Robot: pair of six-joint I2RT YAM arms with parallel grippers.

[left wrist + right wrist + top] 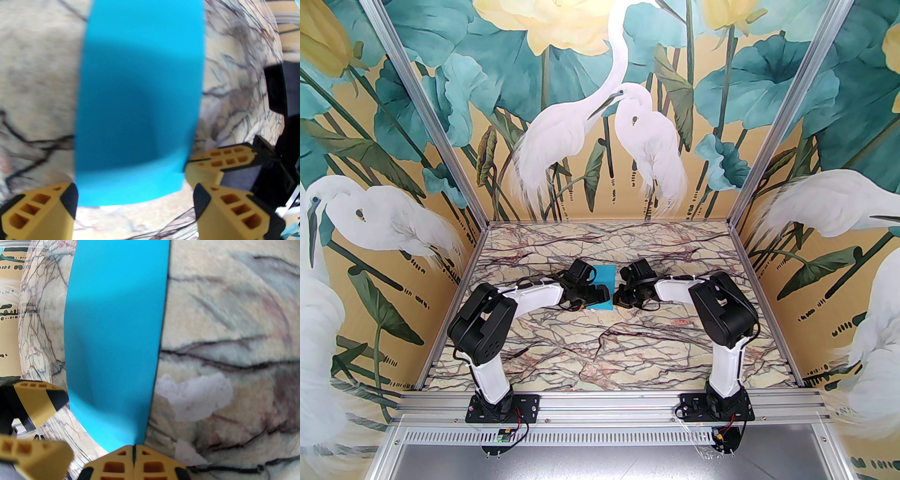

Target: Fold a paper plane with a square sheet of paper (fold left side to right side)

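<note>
Two grippers, top external view: left gripper (pixel 598 296) and right gripper (pixel 622 294) face each other at mid-table, with the square sheet of paper (pixel 605 277) between them on the marbled table (pixel 581 347); finger spacing is too small to read.
Sheet, top external view: bright blue, partly covered by both wrists, far end bare.
Left gripper (pixel 134 198), left wrist view: spread wide, one yellow finger on each side of the sheet's near edge; it grips nothing.
Sheet (pixel 138 93), left wrist view: flat for most of its length, near right corner curled up off the table.
Right gripper (pixel 191 165), left wrist view: at that raised corner.
Right gripper (pixel 134 447), right wrist view: fingers pressed fully together, pinching the sheet's near end.
Sheet (pixel 114 333), right wrist view: a long blue strip running away from the tips.
Left gripper (pixel 65 425), right wrist view: fingers parted, just beside the sheet's left edge.
Table (pixel 234 310), right wrist view: whitish patches (pixel 194 401) right of the sheet.
</note>
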